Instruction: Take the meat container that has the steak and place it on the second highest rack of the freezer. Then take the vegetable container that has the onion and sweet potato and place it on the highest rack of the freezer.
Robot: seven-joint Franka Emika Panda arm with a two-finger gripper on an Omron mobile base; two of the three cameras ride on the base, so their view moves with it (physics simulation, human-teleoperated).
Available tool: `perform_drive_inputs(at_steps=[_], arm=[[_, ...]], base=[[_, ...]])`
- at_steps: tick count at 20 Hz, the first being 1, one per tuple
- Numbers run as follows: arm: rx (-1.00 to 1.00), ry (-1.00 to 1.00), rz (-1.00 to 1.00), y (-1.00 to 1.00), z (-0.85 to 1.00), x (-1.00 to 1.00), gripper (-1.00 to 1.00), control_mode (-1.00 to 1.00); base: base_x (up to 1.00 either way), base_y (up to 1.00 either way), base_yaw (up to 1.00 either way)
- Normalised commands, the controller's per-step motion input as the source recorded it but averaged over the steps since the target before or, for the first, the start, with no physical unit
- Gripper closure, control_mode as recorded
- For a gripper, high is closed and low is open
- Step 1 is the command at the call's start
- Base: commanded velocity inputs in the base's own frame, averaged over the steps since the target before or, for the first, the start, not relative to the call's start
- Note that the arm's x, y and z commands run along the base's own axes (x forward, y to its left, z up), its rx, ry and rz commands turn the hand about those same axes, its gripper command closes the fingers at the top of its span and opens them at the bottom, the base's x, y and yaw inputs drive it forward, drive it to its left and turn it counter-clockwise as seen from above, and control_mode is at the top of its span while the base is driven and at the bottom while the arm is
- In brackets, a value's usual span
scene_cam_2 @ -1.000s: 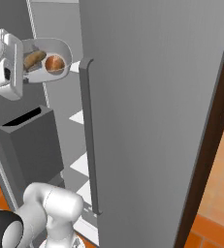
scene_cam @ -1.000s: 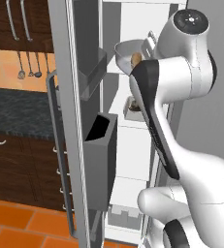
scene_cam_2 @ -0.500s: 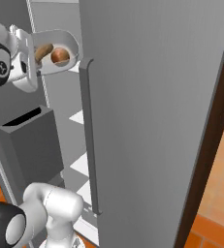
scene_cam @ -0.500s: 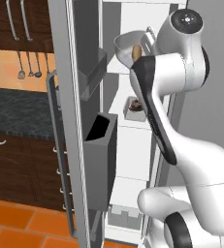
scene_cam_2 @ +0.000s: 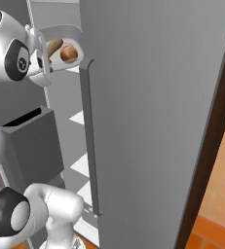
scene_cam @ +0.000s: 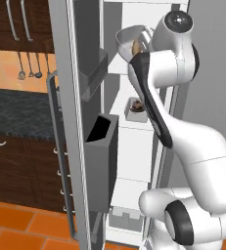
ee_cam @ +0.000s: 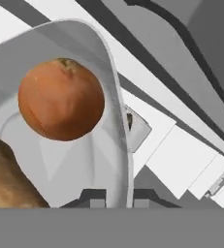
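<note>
My jaws are pinched tight on the rim of the vegetable container [ee_cam: 60,160], holding onion [ee_cam: 61,99] and sweet potato [ee_cam: 7,179]. I'd keep it level and slide it straight onto the freezer's [scene_cam: 134,146] top rack.

the pale vegetable container [ee_cam: 116,111] sits high inside the open freezer [scene_cam: 134,141], holding a round orange onion [ee_cam: 61,99] beside a tan sweet potato [ee_cam: 7,179]; the steak [scene_cam: 138,105] lies in its tray on a lower rack.
</note>
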Motion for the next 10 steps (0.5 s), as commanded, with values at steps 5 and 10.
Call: perform_drive_inputs(at_steps=[5, 10], arm=[[0.0, 0.02, 0.02, 0.0, 0.0, 0.54, 1.0, -1.0], [0.0, 0.05, 0.0, -0.16, 0.17, 0.57, 1.0, -1.0]], base=[[0.0, 0.0, 0.0], [0.0, 0.0, 0.0]])
